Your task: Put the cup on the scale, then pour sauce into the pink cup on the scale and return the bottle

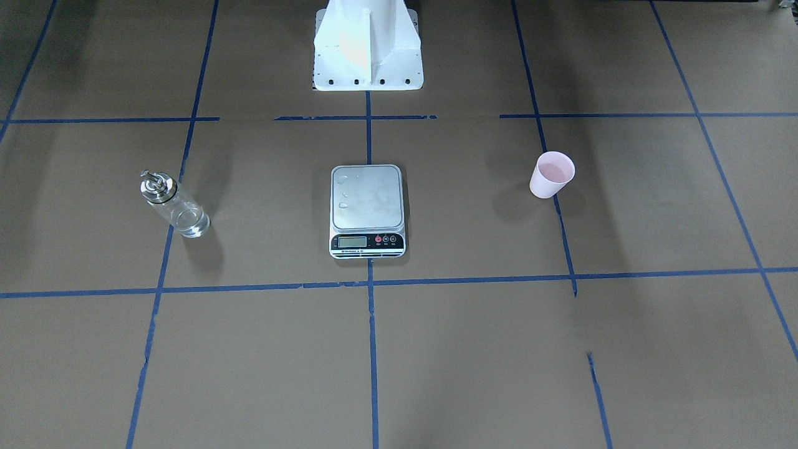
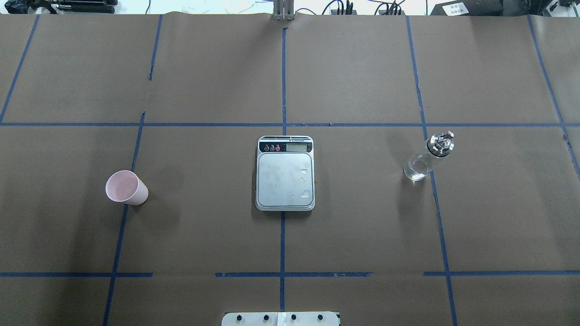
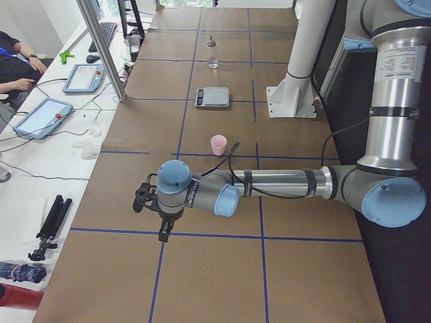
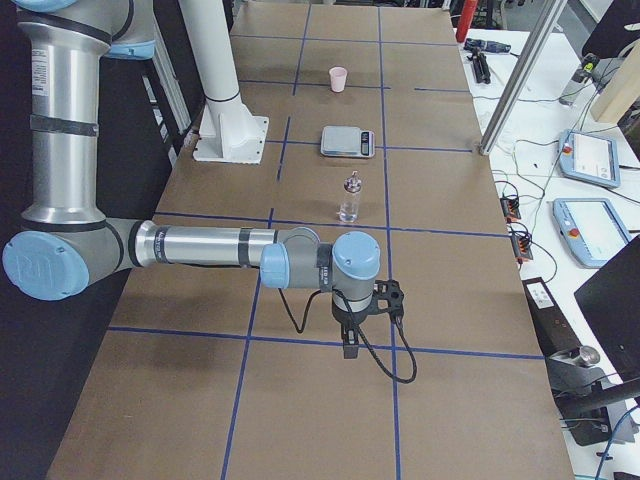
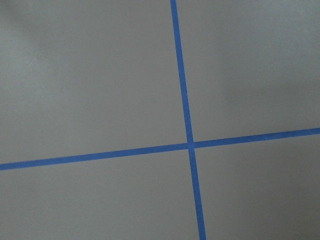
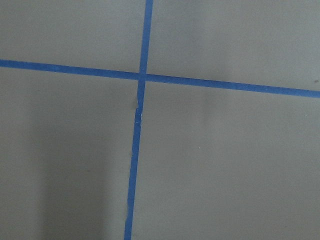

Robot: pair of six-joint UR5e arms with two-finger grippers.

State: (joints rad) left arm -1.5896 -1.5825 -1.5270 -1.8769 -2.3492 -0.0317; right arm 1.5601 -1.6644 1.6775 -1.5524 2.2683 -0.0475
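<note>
Left pincer (image 3: pixel 163 233), right pincer (image 4: pixel 348 346): grip cannot be told; cup (image 2: pixel 126 188) stands apart from scale (image 2: pixel 284 181)

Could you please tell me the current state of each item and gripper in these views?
cup: upright on the table, off the scale.
scale: platform bare except a few droplets; display unreadable.
bottle: upright on the table, cap on, ungripped.
left gripper: above the table, far from the items; opening cannot be told.
right gripper: likewise; opening cannot be told.
</note>
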